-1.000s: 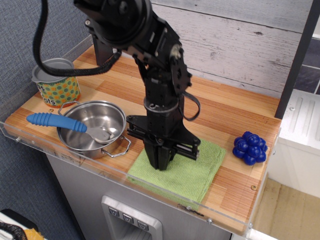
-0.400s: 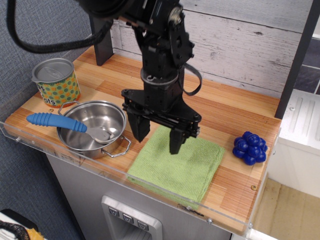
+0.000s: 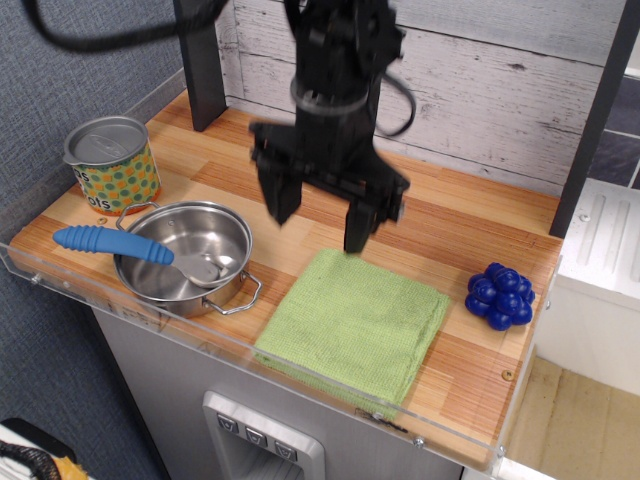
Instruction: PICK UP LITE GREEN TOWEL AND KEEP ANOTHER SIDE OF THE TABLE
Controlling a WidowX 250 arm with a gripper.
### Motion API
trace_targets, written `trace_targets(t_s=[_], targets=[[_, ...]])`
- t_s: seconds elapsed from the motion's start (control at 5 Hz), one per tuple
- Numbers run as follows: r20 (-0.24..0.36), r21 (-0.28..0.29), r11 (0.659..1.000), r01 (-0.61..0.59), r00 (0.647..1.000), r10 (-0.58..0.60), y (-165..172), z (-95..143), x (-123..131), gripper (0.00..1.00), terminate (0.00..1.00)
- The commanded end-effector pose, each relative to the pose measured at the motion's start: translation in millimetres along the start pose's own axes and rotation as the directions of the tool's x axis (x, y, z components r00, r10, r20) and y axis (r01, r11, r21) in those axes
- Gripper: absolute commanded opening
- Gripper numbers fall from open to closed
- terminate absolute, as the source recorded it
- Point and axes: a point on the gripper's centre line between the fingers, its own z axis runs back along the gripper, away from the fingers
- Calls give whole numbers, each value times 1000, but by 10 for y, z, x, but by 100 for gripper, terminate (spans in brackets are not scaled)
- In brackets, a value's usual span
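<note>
— What is your gripper [image 3: 318,218] doing?

— It is hanging above the bench [image 3: 470,225] with its two fingers spread wide apart, and it is carrying nothing. You are seeing one dark finger [image 3: 279,196] pointing down over the bare planks and the other ending just above the far edge of the lite green towel [image 3: 355,325].

— And where is your towel lying?

— It is lying flat and spread out at the front of the bench, its near edge running along the clear acrylic rim [image 3: 300,365]. Nothing is touching it.

— What is sitting around it?

— To its left a steel pot [image 3: 188,255] is standing just beside it, with a blue-handled spoon [image 3: 112,243] resting across its rim. Behind the pot a patterned tin [image 3: 112,164] is standing upright. To the right of the towel a blue knobbly ball [image 3: 500,295] is sitting near the bench's edge, apart from the cloth.
</note>
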Motion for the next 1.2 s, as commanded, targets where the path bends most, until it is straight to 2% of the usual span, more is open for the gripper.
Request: trace_targets(t_s=[0.0, 0.2, 0.4, 0.6, 0.8, 1.0], targets=[[61, 61, 995, -81, 995, 77, 656, 147, 394, 100, 0], [67, 68, 993, -95, 994, 91, 974, 207, 499, 100, 0], [120, 58, 985, -162, 981, 154, 1191, 301, 573, 100, 0], [114, 58, 979, -193, 976, 185, 1378, 334, 628, 100, 0], [114, 58, 979, -193, 976, 185, 1378, 334, 628, 100, 0], [114, 58, 979, -193, 976, 185, 1378, 334, 628, 100, 100]])
